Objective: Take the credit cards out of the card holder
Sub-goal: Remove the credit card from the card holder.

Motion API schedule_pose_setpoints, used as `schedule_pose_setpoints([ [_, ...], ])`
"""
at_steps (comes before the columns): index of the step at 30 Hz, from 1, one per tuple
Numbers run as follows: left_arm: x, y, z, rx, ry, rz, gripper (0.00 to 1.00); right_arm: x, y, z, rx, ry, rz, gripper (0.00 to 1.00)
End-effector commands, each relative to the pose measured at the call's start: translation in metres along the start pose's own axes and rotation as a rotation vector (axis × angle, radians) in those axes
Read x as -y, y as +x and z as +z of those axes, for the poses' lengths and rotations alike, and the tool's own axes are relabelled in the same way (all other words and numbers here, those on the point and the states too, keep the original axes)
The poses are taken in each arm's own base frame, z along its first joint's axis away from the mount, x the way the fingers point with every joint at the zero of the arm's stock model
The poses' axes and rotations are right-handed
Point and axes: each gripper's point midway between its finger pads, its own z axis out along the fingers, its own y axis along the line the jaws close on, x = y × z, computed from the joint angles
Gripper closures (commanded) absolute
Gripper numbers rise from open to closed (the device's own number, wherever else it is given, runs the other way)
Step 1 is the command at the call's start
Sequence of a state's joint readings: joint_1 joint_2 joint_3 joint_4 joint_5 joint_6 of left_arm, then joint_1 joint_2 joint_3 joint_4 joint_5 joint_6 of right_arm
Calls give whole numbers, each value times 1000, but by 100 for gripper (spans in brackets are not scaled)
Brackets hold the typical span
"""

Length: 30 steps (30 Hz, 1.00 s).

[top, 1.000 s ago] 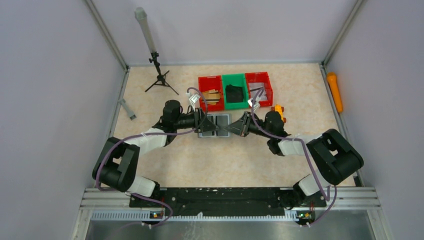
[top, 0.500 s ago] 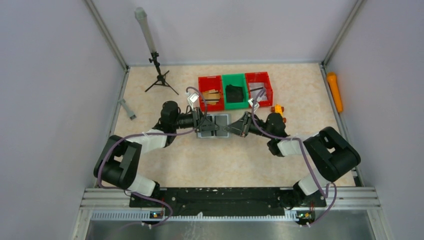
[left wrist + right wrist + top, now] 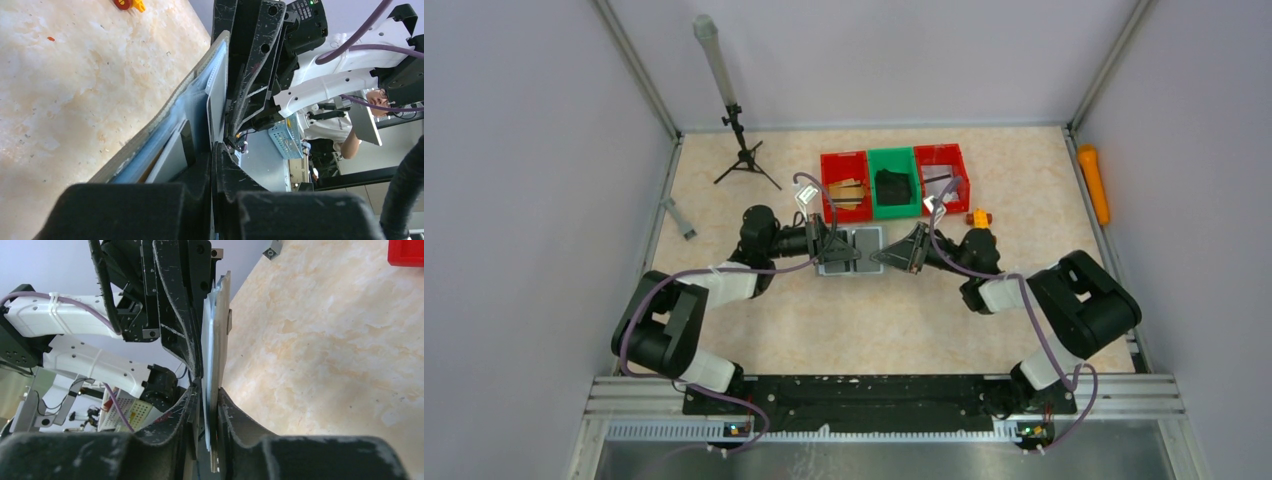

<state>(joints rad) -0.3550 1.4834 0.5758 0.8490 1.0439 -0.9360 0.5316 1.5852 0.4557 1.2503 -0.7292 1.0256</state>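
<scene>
Blue-lined card holder (image 3: 192, 107); wrist and top views

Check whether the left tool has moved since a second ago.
Yes, slightly. The left tool has risen, while its tips stay at the card holder.

Pale grey walls (image 3: 874, 60) (plain) enclose beige tabletop (image 3: 874, 320).

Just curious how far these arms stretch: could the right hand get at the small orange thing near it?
Probably yes: the small orange thing lies on open table, close by. But the right hand is at the card holder and must leave it first.
</scene>
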Motion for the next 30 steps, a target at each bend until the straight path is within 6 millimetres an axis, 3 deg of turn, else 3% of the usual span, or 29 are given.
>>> schedule_pose_setpoints([
  [1, 4, -4, 0, 20, 16, 47, 100, -25, -10, -5, 37, -106, -73, 78],
  [6, 1, -6, -2, 26, 9, 43, 100, -24, -13, -8, 46, -107, -75, 79],
  [14, 0, -8, -5, 34, 2, 36, 100, -19, -18, -12, 72, -88, -66, 99],
  [30, 0, -11, -9, 50, 4, 31, 100, -14, -25, -19, 108, -71, -53, 100],
])
